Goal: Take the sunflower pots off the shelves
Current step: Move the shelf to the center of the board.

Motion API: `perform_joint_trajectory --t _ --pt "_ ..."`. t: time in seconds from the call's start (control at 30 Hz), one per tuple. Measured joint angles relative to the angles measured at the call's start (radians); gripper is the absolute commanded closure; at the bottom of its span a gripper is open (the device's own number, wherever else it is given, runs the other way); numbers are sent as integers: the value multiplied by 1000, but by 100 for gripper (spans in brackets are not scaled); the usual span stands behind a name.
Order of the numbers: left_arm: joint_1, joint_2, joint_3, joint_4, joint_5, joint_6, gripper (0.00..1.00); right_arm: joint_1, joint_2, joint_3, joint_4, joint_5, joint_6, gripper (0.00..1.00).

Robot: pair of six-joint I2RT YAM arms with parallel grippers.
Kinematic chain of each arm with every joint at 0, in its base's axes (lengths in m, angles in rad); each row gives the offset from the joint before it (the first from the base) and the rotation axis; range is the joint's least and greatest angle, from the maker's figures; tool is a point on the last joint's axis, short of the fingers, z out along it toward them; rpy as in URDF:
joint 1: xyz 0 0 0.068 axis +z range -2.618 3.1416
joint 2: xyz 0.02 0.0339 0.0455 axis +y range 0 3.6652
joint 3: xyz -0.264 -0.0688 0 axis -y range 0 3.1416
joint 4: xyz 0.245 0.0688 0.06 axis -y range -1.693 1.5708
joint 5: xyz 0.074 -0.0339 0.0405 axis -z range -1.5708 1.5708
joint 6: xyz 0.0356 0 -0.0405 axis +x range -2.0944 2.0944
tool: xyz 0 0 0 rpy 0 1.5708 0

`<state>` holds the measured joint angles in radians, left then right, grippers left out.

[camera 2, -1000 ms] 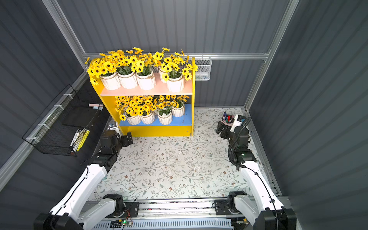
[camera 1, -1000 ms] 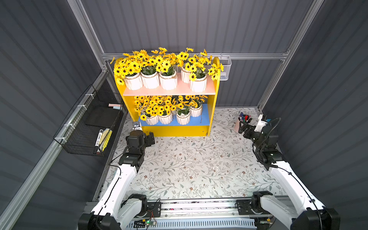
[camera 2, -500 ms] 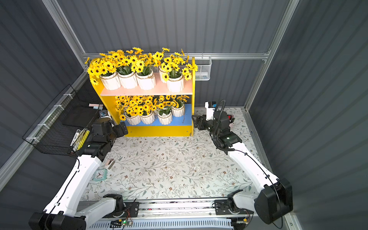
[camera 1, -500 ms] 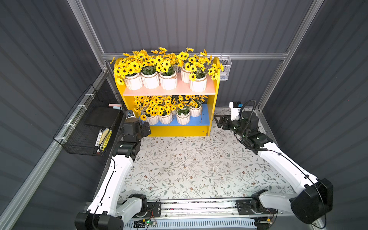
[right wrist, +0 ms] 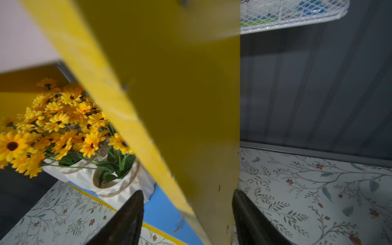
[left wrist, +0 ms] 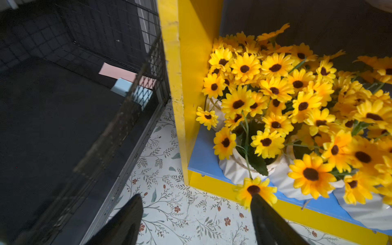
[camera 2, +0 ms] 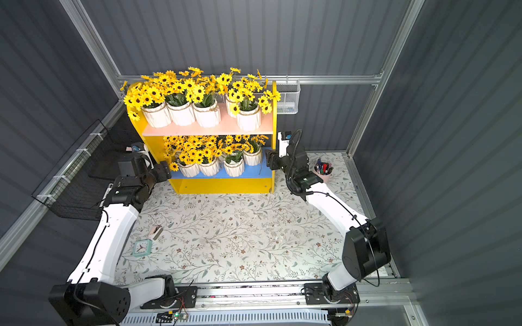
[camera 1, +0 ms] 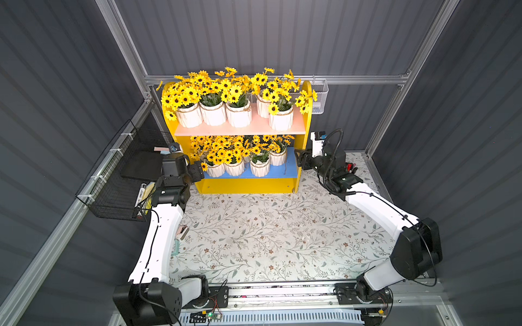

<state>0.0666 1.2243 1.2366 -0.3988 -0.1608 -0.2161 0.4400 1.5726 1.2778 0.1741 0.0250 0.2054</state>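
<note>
The yellow shelves (camera 1: 245,185) stand at the back of the table. Several sunflower pots (camera 1: 238,115) line the pink upper board and several more (camera 1: 234,168) crowd the blue lower board. My left gripper (camera 1: 197,169) is open at the lower board's left end, by the end pot (left wrist: 235,169). One of its fingertips (left wrist: 259,203) overlaps a hanging bloom. My right gripper (right wrist: 186,197) is open astride the right side panel (right wrist: 180,127). That panel stands between its jaws, and a lower pot (right wrist: 118,182) sits just inside.
A black wire basket (camera 1: 118,180) hangs on the left wall, close to my left arm. A white mesh basket (camera 1: 319,96) hangs behind the shelves' top right corner. A pink cup of pens (camera 2: 323,170) stands behind my right wrist. A small mint clock (camera 2: 141,248) lies front left.
Both arms have swung in to the shelves. The right one came from beside the pen cup to the right side panel and its jaws have narrowed. The left one reached the lower board's left end.
</note>
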Motion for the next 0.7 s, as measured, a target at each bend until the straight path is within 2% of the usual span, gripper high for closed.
perform_joint_trajectory --t 0.13,0.43,0.5,0.57,0.63,0.7 --pt "0 3 0 1 24 6 19 0 37 0 37 37 -11 43" --pt "3 5 0 6 41 7 17 16 82 -1 130 100 -7 73" --pt "3 5 -1 8 42 7 16 27 83 -3 137 136 -1 84" --pt "3 4 -2 9 42 8 16 31 85 -4 143 148 2 87" --pt "3 4 -5 9 42 9 15 34 85 -7 151 159 3 98" --pt "3 4 -6 9 42 10 15 35 85 -10 159 170 3 100"
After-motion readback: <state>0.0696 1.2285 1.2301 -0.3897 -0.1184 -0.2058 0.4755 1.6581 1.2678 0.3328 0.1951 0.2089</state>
